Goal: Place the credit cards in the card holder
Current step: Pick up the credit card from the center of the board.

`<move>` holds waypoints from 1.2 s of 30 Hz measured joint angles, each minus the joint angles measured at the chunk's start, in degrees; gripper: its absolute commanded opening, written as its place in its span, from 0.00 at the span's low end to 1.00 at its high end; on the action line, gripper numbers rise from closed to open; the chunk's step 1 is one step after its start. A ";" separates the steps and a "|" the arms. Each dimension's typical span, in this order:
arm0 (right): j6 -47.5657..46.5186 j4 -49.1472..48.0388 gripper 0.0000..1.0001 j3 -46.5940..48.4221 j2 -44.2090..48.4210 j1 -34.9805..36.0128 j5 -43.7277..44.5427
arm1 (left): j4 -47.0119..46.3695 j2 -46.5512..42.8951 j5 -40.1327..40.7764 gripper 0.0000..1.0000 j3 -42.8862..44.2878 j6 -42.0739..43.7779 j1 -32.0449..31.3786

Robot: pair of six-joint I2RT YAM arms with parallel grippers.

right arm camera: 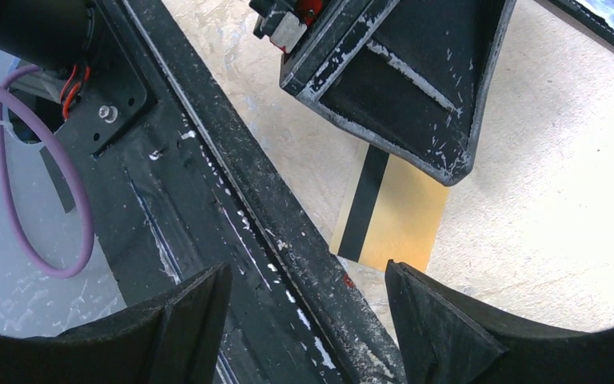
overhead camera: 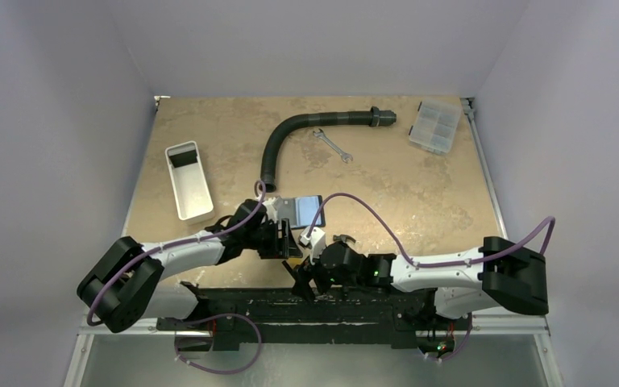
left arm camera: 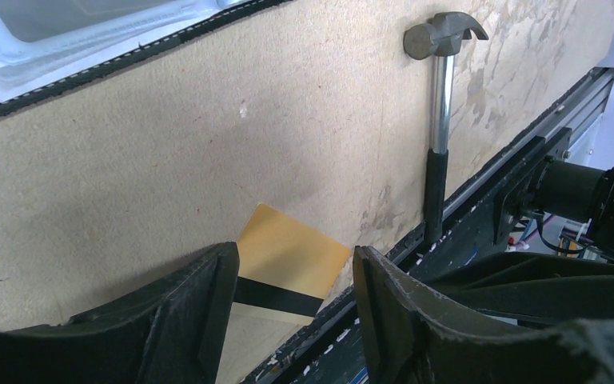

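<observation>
The left tool (left arm camera: 296, 254) stands with its jaws well apart and grips nothing. Between its fingers (left arm camera: 196, 312), flat on the tan surface (left arm camera: 208, 160), lies a gold credit card (left arm camera: 304, 258) with a black stripe across it. From the right wrist, one left finger hangs over the card's far end; whether it touches cannot be told. The right tool (right arm camera: 308, 272) is likewise open and empty, hovering above the black rail (right arm camera: 232, 176) at the surface's near edge, with the card just beyond that rail. The card holder (overhead camera: 307, 210) lies unfolded just past the left tool, glossy grey pockets upward, apart from the card. A hammer (left arm camera: 440, 120) lies beside the card, its handle reaching the rail. Farther out are a white tray (overhead camera: 189, 181) on the left, a curved black hose (overhead camera: 290, 133), a wrench (overhead camera: 332, 145) and a clear compartmented box (overhead camera: 435, 126) in the far right corner.
</observation>
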State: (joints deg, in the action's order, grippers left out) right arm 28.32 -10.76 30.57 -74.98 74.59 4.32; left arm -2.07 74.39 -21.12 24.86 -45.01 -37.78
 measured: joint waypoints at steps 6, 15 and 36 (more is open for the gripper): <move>-2.16 0.02 0.78 -0.04 1.68 0.00 0.07 | -0.13 0.15 -0.33 0.59 0.02 0.02 -0.39; -17.11 -5.09 0.84 -3.04 11.08 0.04 2.40 | 4.48 0.24 -0.26 0.61 2.19 1.07 -0.79; -52.52 -11.30 0.78 -6.51 1.42 7.17 7.63 | 8.55 5.70 -1.09 0.50 8.04 3.72 -0.94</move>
State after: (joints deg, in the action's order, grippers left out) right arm -24.21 -22.06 24.05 -73.56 81.76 11.94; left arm 6.48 80.09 -22.22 32.91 -41.30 -38.72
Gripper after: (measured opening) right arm 0.783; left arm 0.506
